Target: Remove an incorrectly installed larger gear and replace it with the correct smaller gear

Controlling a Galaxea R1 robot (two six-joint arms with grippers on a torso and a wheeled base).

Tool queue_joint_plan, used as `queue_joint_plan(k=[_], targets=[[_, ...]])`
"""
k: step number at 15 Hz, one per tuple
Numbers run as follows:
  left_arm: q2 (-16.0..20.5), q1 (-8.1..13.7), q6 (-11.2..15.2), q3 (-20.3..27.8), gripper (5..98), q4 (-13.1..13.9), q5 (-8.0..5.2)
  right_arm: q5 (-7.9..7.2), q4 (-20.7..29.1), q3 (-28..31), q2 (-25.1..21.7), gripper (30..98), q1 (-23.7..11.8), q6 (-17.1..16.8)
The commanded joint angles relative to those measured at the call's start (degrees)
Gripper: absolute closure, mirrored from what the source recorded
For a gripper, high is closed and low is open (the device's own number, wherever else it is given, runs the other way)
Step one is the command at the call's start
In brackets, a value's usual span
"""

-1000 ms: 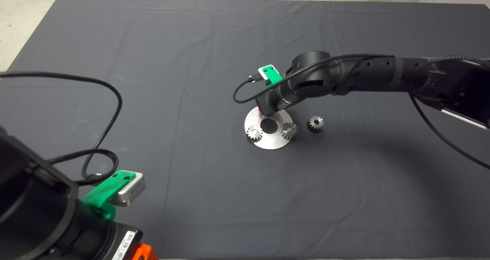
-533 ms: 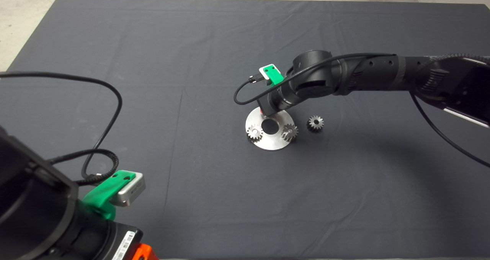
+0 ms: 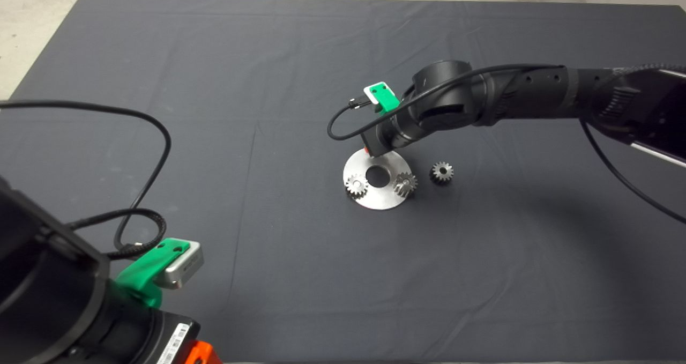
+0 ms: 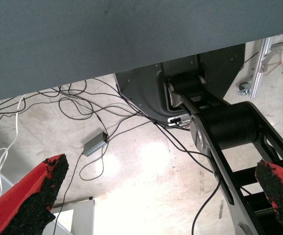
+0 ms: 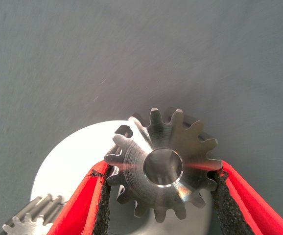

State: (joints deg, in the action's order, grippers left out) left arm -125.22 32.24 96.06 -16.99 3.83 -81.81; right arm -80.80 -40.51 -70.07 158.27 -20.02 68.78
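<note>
In the right wrist view my right gripper (image 5: 162,170) is shut on the larger gear (image 5: 180,132), one black pad on each side of its coarse teeth. It holds the gear just above the far rim of the round steel plate (image 5: 68,156). In the head view the right wrist (image 3: 383,139) covers the gripper and the gear. Two small gears (image 3: 356,185) (image 3: 405,183) stand on the plate (image 3: 383,199) beside its centre hole. The loose smaller gear (image 3: 441,172) lies on the mat just right of the plate. My left gripper (image 4: 156,188) is open and parked at the lower left.
The dark mat (image 3: 268,85) covers the table, with pale floor past its far edge. The right arm (image 3: 536,96) reaches in from the right above the mat. A black cable (image 3: 155,139) loops at the left. The left wrist view shows floor, cables and the robot's base.
My right wrist has risen and drawn slightly back to the right from the plate. The plate, the small gears and the left arm have not moved.
</note>
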Motion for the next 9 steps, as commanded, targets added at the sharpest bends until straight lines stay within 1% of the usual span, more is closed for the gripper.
queue_joint_plan(k=[1, 4, 7, 9], targets=[[0.1, 0.28, 0.0, 1.1, 5.4, 0.92, -0.02, -1.57, -0.8, 2.51, -1.7, 81.8, -2.92, 1.35], [0.1, 0.19, 0.0, 1.1, 5.4, 0.92, -0.02, -1.7, -0.71, 3.73, -5.45, 81.8, -2.8, 3.24], [0.1, 0.19, 0.0, 1.1, 5.4, 0.92, -0.02, -1.85, -0.29, 3.55, -10.28, 81.8, -2.75, 3.66], [0.09, 0.02, 0.02, 1.1, 5.4, 0.92, -0.02, -2.69, -0.18, 3.55, -13.82, 81.8, -2.75, 4.08]])
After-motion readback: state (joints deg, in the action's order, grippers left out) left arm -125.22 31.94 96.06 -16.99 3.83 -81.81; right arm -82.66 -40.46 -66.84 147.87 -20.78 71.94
